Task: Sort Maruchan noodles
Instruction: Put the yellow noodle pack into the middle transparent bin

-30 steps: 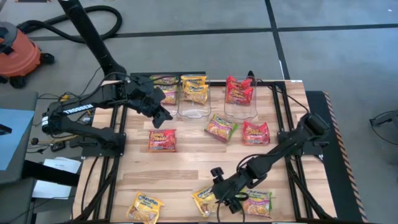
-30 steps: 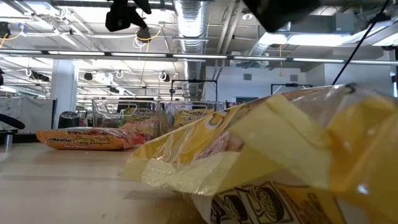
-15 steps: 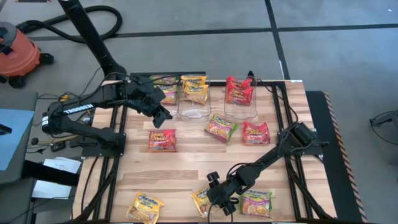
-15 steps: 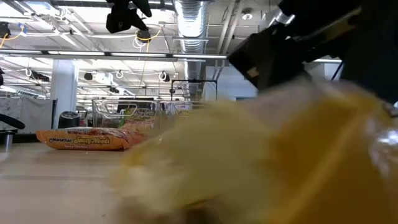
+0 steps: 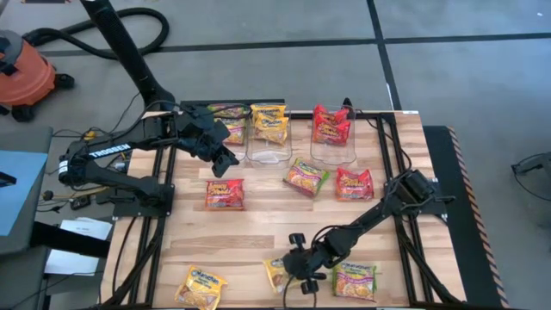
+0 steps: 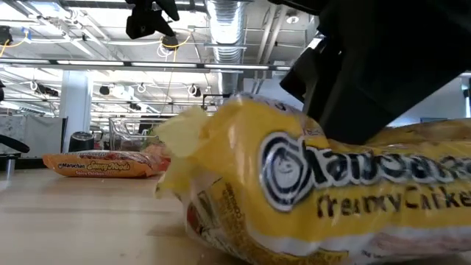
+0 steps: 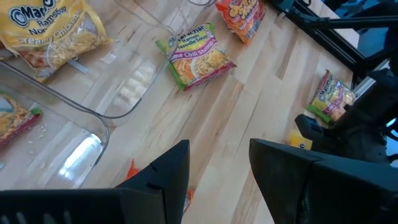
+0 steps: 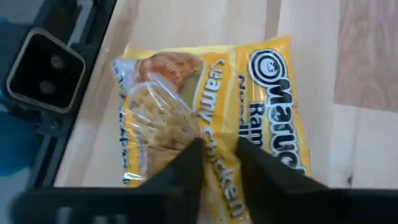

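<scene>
A yellow Maruchan noodle packet [image 5: 275,274] lies near the table's front edge, with my right gripper [image 5: 294,263] down on it and closing on its wrapper. More packets lie flat on the wood: a yellow one [image 5: 200,286], a green one [image 5: 355,280], another green one [image 5: 306,176] and two red-orange ones [image 5: 225,194] [image 5: 354,183]. At the back, three clear bins hold green [image 5: 227,122], yellow [image 5: 269,123] and red-orange [image 5: 331,126] packets. My left gripper [image 5: 225,160] hangs open above the table beside the left bin, with nothing between its fingers [image 7: 168,177]. My right gripper is closing its two fingers on the yellow packet's wrapper [image 8: 219,144], about the middle of the printed face. The fingers [image 8: 186,163] come from above, slanting down from the table's right. The packet's underside [image 6: 235,243] rests on the table.
The black table frame [image 5: 405,224] runs along both sides, and the low camera [image 8: 43,70] sits at the front edge close to the yellow packet. Bare wood [image 5: 258,232] spans the table's middle. An orange vacuum [image 5: 21,69] stands on the floor at the left.
My right gripper has gone a little toward the table's left edge and come down on the yellow packet. The packet has shifted slightly leftward and turned, so that its printed face now shows to the low camera.
</scene>
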Tool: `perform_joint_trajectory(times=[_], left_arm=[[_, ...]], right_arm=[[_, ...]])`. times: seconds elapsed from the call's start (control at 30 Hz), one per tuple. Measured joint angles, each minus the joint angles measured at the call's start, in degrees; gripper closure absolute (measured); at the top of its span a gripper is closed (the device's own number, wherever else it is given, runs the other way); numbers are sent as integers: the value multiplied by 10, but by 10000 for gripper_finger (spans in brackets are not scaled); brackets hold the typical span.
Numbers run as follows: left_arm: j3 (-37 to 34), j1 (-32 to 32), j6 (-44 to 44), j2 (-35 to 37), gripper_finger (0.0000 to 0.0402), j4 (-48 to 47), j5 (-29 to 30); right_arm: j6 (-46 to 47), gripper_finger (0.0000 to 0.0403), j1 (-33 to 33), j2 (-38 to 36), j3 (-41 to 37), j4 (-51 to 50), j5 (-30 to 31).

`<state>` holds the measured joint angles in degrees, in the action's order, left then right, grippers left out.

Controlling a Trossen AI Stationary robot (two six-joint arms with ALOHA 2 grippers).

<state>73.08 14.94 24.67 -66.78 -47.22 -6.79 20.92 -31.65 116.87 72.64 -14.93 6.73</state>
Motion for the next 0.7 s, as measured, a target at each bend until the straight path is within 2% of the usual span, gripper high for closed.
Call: perform_joint_trajectory(times=[0.13, 0.2, 0.47, 0.7], left_arm=[[0, 0, 0, 0, 248, 0, 0], [0, 0, 0, 0, 248, 0, 0], [0, 0, 0, 0, 248, -1, 0], [0, 0, -1, 0, 248, -1, 24]], right_arm=[[31, 370, 2, 11, 1, 14, -10], [35, 391, 3, 13, 2, 25, -16], [20, 398, 6, -5, 9, 21, -3], [-26, 399, 20, -58, 27, -63, 93]])
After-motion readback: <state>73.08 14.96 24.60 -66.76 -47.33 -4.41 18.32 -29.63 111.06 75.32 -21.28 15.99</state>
